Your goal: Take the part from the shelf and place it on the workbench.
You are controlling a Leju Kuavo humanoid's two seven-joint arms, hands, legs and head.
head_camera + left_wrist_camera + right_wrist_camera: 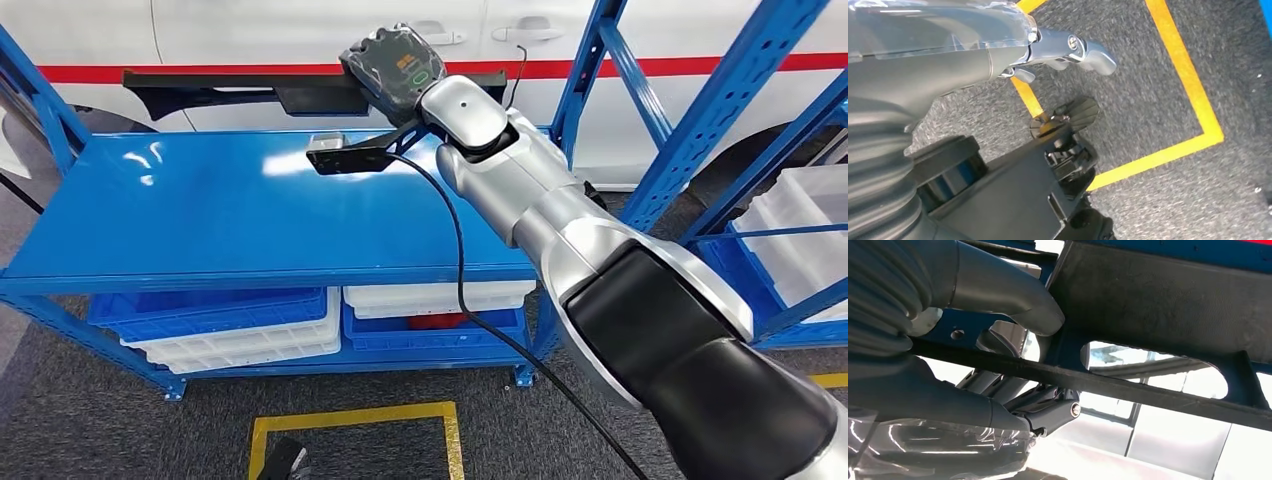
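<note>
A long black part is held up in the air beyond the back edge of the blue shelf top. My right arm reaches across the shelf, and my right hand is on the part near its middle. In the right wrist view the hand grips a thin black bar of the part, thumb on one side and dark fingers on the other. My left hand hangs over the carpeted floor with its fingers stretched out and nothing in it.
A white car with a red stripe stands close behind the shelf. Blue uprights and white bins are to the right. Blue and white crates sit under the shelf top. A black cable trails from my right wrist. Yellow tape marks the floor.
</note>
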